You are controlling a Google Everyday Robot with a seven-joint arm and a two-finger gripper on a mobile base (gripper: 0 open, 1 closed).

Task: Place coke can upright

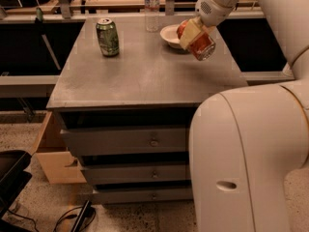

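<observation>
The coke can (202, 46), red-orange with a silver end, is held tilted in my gripper (193, 35) above the right side of the grey table top (145, 76). Its silver end points down and to the right. The gripper's cream fingers are shut around the can's upper body. The can hangs clear of the table, just in front of a white bowl (170, 35). The green can (107, 37) stands upright at the table's back left, far from the gripper.
A clear plastic bottle (151, 6) stands at the table's back edge beside the bowl. The cabinet has drawers (153, 141) below. My large white arm body (251, 158) fills the lower right. A wooden box (58, 166) and cables lie on the floor at left.
</observation>
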